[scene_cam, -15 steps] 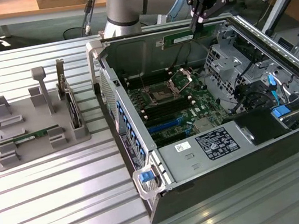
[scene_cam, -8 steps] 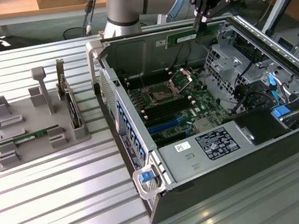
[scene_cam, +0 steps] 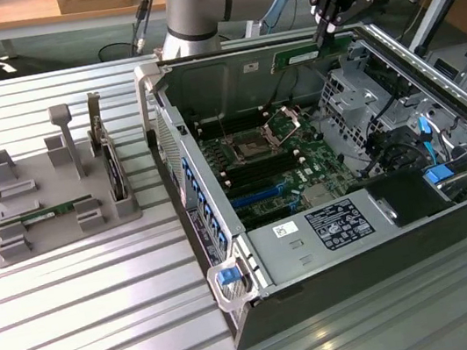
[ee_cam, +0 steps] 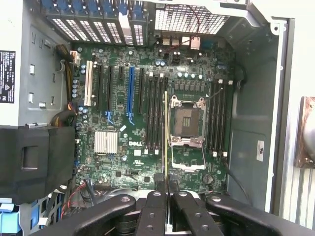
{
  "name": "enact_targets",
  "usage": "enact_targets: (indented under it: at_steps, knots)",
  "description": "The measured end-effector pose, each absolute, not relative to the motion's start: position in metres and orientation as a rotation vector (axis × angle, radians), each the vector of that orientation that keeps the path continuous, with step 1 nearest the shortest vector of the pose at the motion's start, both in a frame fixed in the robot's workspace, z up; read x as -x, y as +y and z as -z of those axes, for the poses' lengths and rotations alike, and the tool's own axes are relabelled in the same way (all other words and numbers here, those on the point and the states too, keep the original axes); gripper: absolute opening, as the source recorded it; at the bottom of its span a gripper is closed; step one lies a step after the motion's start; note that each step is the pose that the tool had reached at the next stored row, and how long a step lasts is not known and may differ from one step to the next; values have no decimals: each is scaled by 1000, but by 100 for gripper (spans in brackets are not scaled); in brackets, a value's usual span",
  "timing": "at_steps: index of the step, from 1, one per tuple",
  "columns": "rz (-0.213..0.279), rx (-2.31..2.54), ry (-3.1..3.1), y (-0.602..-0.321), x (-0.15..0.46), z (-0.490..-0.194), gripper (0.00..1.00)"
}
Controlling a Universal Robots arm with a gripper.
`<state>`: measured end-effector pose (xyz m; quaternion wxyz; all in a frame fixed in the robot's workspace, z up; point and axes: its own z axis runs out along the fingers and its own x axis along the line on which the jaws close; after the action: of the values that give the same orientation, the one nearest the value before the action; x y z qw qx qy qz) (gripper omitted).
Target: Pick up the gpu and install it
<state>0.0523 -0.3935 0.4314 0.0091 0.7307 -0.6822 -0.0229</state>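
My gripper (scene_cam: 324,36) is shut on the gpu (scene_cam: 299,56), a long thin green board stick, and holds it level in the air over the inside of the open computer case (scene_cam: 230,264). In the wrist view the gpu (ee_cam: 166,132) appears edge-on as a thin yellowish line, running out from between the black fingertips (ee_cam: 156,186) of the gripper (ee_cam: 167,186). It hangs above the motherboard (ee_cam: 123,147), over the black memory slots (ee_cam: 155,113) beside the open CPU socket (ee_cam: 187,120). The motherboard (scene_cam: 259,166) lies flat in the case.
A grey parts holder (scene_cam: 14,250) sits on the slatted metal table at the exterior view's left, carrying another green stick (scene_cam: 59,209) and a dark upright expansion card (scene_cam: 113,172). Drive cages, cables and a black shroud (scene_cam: 414,195) crowd the case's right side.
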Motion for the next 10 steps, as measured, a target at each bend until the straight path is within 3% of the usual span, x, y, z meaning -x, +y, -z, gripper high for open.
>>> enact_targets:
  at_steps: [10]
  knots:
    - [72,-2283,-2131,-393,-66,-431,12]
